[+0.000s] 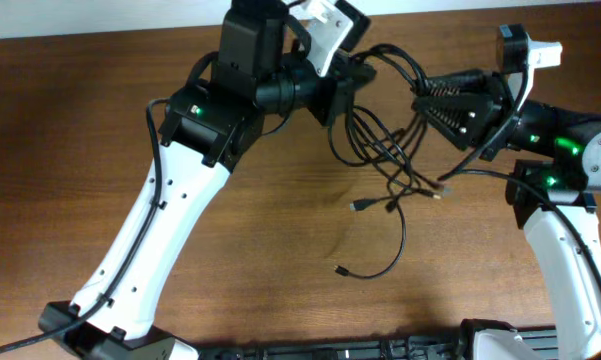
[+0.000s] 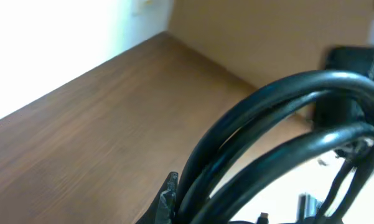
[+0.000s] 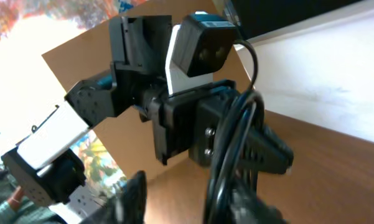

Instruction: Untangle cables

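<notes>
The cables [image 1: 385,135] are thin black cords in a tangled bunch, held up between my two grippers at the back of the table. Loose ends with small plugs dangle above the wood [image 1: 344,270]. My left gripper [image 1: 346,88] is shut on the bunch; in the left wrist view the cable loops [image 2: 280,130] press against one finger tip [image 2: 170,194]. My right gripper [image 1: 432,100] is at the bunch's right side. In the right wrist view its jaws [image 3: 190,199] stand apart, with cable strands [image 3: 223,168] running between them along the right finger.
The brown wooden table [image 1: 280,230] lies under the arms. The left arm's white link [image 1: 150,240] crosses the left half. The right arm's base [image 1: 570,240] stands at the right edge. Cardboard panels stand at the sides of the table.
</notes>
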Available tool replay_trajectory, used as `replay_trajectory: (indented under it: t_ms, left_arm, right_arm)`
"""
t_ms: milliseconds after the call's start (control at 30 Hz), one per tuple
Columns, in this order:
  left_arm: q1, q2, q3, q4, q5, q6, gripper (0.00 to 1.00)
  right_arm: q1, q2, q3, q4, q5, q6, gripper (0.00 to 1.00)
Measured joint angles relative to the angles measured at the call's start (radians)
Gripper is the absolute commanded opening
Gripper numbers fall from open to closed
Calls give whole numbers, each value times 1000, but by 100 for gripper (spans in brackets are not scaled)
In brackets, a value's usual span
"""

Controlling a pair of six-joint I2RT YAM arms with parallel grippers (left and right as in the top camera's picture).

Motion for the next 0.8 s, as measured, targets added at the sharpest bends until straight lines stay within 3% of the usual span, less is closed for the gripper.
replay_trajectory:
  t_ms: [167, 367, 667, 800]
  left_arm:
    - [2, -2, 0, -76, -241, -87, 0]
    - [5, -34, 0, -94, -415, -139, 0]
    - [-92, -36, 0, -8, -343, -150, 0]
    - [-154, -40, -1, 2, -304, -150, 0]
  right_arm:
    - [0, 99, 0, -43, -4, -2, 93]
    - [3, 174, 0, -53, -3, 3, 95]
    - [6, 174, 0, -96, 16, -22, 95]
    - [6, 171, 3, -253, 32, -97, 95]
